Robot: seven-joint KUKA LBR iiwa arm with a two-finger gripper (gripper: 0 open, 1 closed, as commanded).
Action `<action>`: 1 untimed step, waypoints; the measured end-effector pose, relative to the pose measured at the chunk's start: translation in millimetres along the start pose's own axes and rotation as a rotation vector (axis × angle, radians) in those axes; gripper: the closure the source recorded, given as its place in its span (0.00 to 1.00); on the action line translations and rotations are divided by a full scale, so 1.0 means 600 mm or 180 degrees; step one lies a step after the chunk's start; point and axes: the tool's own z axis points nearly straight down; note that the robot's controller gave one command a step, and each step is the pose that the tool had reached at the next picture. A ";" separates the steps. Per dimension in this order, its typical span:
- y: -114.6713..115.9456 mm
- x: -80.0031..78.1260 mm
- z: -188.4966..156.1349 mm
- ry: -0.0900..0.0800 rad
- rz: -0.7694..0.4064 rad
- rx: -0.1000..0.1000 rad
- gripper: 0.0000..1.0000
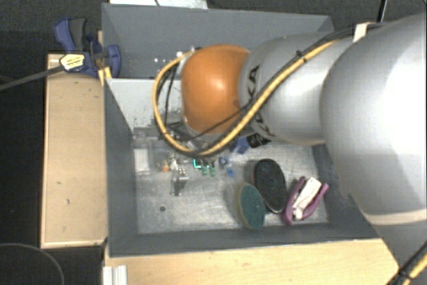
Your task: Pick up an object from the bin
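Note:
My gripper (178,178) hangs below the orange wrist cover, low over the bin's left-middle floor, with bare metal beneath it. The nearest loose things lie to its right: a small blue piece (230,172), a dark green round disc (252,205) standing on edge near the front wall, and a black oval brush-like thing (269,183) leaning against the disc. I see nothing held in the gripper.
A purple and white object (304,199) lies in the front right corner. The arm and its orange cover hide the back and right of the bin. The floor left of and in front of the gripper is bare metal.

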 end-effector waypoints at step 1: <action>-0.073 -0.019 0.084 -0.0009 -0.0131 0.0008 0.00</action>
